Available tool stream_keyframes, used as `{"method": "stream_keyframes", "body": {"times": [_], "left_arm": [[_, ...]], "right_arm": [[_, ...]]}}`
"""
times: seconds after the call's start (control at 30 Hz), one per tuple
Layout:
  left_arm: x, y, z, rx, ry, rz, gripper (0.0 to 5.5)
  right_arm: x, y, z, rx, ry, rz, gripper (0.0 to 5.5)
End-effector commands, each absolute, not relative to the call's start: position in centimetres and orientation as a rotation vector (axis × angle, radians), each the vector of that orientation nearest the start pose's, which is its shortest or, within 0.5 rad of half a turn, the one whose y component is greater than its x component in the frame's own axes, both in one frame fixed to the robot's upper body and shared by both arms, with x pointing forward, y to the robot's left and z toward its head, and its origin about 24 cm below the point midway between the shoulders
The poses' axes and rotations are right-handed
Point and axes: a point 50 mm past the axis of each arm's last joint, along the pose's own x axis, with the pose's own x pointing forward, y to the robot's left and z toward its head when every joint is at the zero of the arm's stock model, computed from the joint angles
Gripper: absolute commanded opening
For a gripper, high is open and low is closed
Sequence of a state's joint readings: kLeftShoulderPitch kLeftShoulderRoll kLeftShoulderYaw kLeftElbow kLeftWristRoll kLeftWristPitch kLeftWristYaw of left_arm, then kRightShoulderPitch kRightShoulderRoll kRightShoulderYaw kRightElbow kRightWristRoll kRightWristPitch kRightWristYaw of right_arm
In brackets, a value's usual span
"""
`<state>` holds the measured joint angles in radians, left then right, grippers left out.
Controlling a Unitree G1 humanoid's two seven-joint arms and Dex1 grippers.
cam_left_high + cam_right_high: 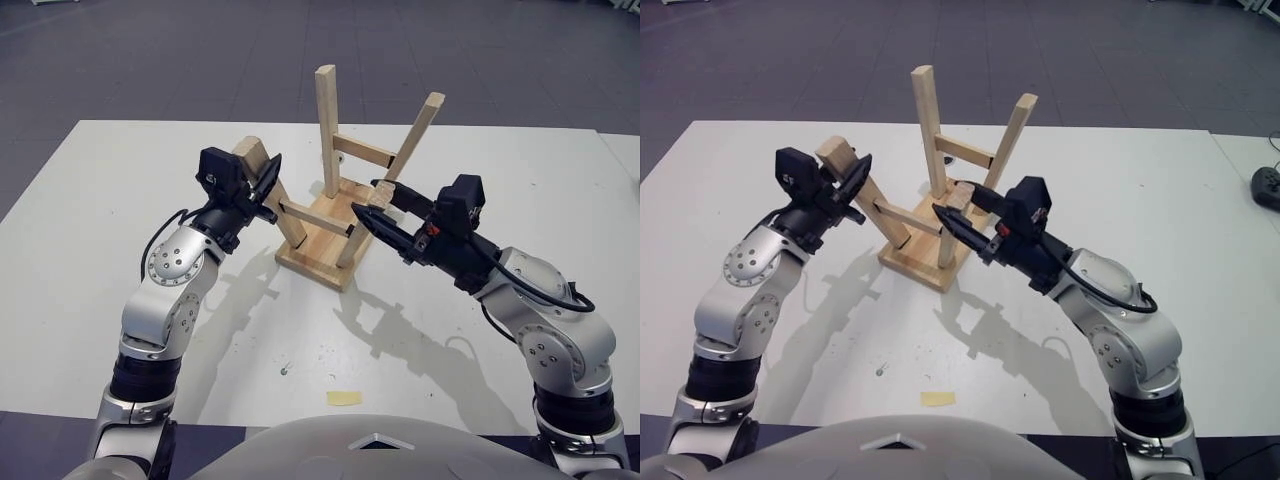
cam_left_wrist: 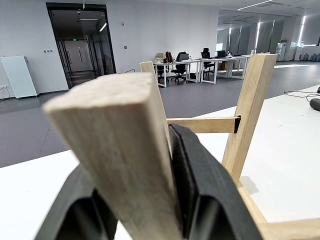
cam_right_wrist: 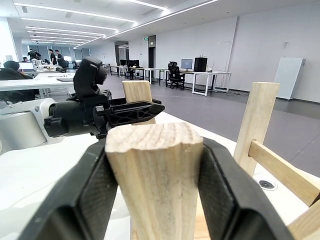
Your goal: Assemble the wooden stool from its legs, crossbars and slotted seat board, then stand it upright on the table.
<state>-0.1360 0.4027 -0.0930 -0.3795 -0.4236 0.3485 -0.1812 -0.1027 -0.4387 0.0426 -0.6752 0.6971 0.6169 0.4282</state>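
Pale wooden stool (image 1: 328, 130) stands inverted, slotted seat board (image 1: 315, 258) flat on white table (image 1: 120, 180), mid-width towards far edge. Left gripper (image 1: 266, 185) clamps near-left leg (image 2: 120, 150); right gripper (image 1: 372, 208) clamps near-right leg (image 3: 155, 170). Judged light and rigid, though the joints may loosen. Grip legs beside crossbars (image 1: 365, 150).

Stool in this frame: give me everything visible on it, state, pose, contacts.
The stool is pale bare wood, upside down: its seat board lies flat on the white table, with four splayed legs pointing up. One crossbar joins the two far legs; another runs between the two near legs. The left gripper is clamped on the top of the near left leg, the right gripper on the near right leg. It looks assembled, not yet stood upright.
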Motion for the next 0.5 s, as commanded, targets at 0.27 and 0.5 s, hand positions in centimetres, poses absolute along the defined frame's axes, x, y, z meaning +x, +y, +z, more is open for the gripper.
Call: {"method": "stream_keyframes", "body": {"times": [0.27,0.5], "left_arm": [[27.2,16.5,10.1,0.159,0.114,-0.407,1.25],[27.9,16.0,14.4,-0.102,-0.016,-0.467,2.44]], "right_arm": [[23.5,-11.9,22.5,0.242,-0.3,0.886,4.11],[23.9,-12.1,23.4,0.295,-0.32,0.86,5.15]]}}
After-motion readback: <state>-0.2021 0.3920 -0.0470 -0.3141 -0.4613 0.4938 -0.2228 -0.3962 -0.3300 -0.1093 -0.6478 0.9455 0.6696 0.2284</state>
